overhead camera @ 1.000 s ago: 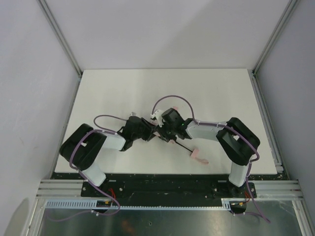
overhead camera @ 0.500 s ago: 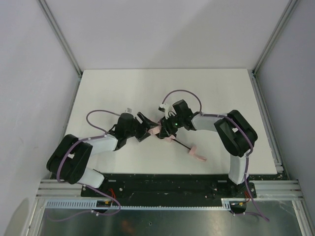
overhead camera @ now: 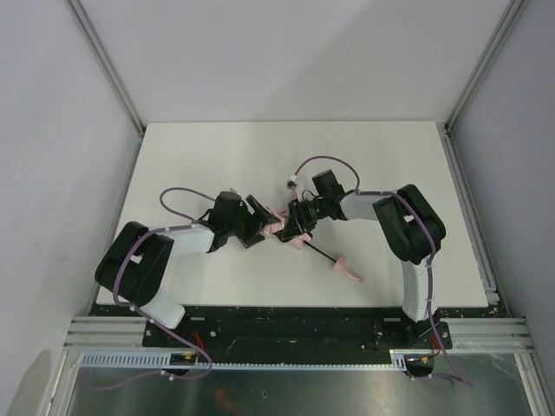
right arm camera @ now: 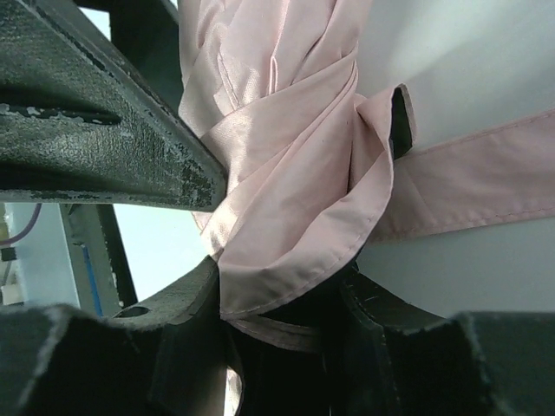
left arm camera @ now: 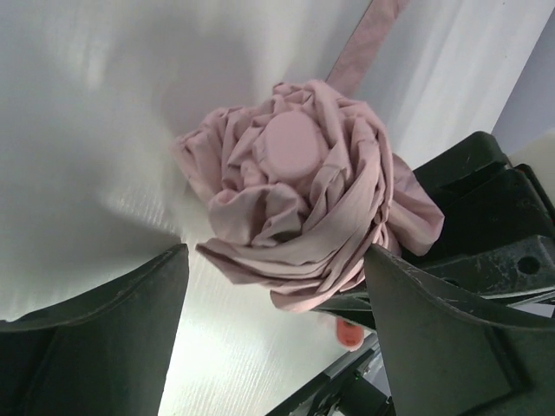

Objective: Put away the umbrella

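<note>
The umbrella lies near the middle of the white table, its pale pink canopy bunched up. Its thin black shaft runs toward the near right and ends in the small pink handle. My right gripper is shut on the canopy, and in the right wrist view the fabric is pinched between my right gripper jaws. My left gripper stands open at the canopy's left end. The left wrist view shows the umbrella end-on just beyond my left gripper, with both fingers apart. A pink strap trails off behind.
The table is bounded by grey walls, with metal frame rails at the left and right edges. Both arm bases sit along the near edge. A black finger of the left gripper crowds the upper left of the right wrist view.
My left gripper has let go of the canopy and opened wide, its arm drawing back a little leftward. The right gripper keeps its grip and has turned in place.
</note>
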Controlling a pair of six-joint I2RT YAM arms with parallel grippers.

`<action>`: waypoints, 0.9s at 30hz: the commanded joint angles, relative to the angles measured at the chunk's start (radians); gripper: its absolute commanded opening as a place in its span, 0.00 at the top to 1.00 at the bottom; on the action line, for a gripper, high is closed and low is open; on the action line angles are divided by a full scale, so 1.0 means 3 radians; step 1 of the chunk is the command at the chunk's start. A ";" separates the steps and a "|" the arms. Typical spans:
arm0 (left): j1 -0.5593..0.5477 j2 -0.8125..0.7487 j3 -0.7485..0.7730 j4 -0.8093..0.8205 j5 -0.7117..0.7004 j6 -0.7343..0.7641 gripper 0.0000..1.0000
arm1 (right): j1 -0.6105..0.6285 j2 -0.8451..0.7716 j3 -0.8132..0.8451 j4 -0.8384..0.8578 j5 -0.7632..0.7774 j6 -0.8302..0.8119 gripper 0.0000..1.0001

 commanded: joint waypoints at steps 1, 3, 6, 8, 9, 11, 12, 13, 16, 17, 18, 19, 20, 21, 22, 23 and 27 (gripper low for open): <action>0.0003 0.0139 0.0200 -0.0016 -0.0046 0.0092 0.15 | -0.0008 0.0395 -0.0226 -0.0782 0.0220 -0.0162 1.00; 0.0003 0.0247 0.0250 -0.0031 -0.0073 0.0091 0.15 | -0.0044 0.0407 -0.0209 -0.0785 0.0149 -0.0164 1.00; 0.0005 0.0451 0.0355 -0.0067 -0.0096 0.0185 0.19 | -0.0099 0.0444 -0.0188 -0.0791 0.0020 -0.0165 1.00; 0.0018 0.0551 0.0372 -0.0098 -0.0164 0.0279 0.25 | -0.0121 0.0468 -0.0159 -0.0818 -0.0036 -0.0184 1.00; 0.0020 0.0570 0.0351 -0.0103 -0.0202 0.0300 0.29 | -0.0124 0.0468 -0.0152 -0.0829 -0.0061 -0.0195 1.00; 0.0011 0.0577 0.0306 -0.0106 -0.0253 0.0331 0.38 | -0.0126 0.0467 -0.0132 -0.0828 -0.0094 -0.0187 1.00; 0.0002 0.0572 0.0288 -0.0106 -0.0269 0.0347 0.43 | -0.0126 0.0465 -0.0125 -0.0816 -0.0108 -0.0179 1.00; -0.0008 0.0565 0.0263 -0.0107 -0.0285 0.0355 0.49 | -0.0126 0.0459 -0.0117 -0.0805 -0.0122 -0.0162 1.00; -0.0025 0.0514 0.0169 -0.0107 -0.0340 0.0362 0.64 | -0.0123 0.0416 -0.0100 -0.0800 -0.0117 -0.0121 1.00; -0.0029 0.0485 0.0138 -0.0107 -0.0364 0.0375 0.69 | -0.0122 0.0389 -0.0094 -0.0810 -0.0094 -0.0107 1.00; -0.0033 0.0455 0.0102 -0.0107 -0.0396 0.0386 0.73 | -0.0119 0.0352 -0.0091 -0.0820 -0.0049 -0.0090 1.00; -0.0041 0.0406 0.0058 -0.0107 -0.0440 0.0385 0.77 | -0.0115 0.0303 -0.0092 -0.0828 0.0032 -0.0061 1.00; -0.0042 0.0357 0.0013 -0.0107 -0.0483 0.0391 0.81 | -0.0111 0.0248 -0.0090 -0.0824 0.0132 -0.0019 0.98; -0.0043 0.0314 -0.0032 -0.0107 -0.0525 0.0395 0.84 | -0.0101 0.0177 -0.0091 -0.0814 0.0253 0.0023 0.94; -0.0043 0.0275 -0.0068 -0.0107 -0.0558 0.0399 0.86 | -0.0093 0.0095 -0.0092 -0.0802 0.0362 0.0072 0.89; -0.0043 0.0247 -0.0096 -0.0107 -0.0580 0.0401 0.88 | -0.0079 0.0013 -0.0093 -0.0785 0.0468 0.0117 0.83; -0.0043 0.0212 -0.0134 -0.0131 -0.0578 0.0393 0.91 | -0.0014 -0.0359 -0.0093 -0.0729 0.0848 0.0224 0.58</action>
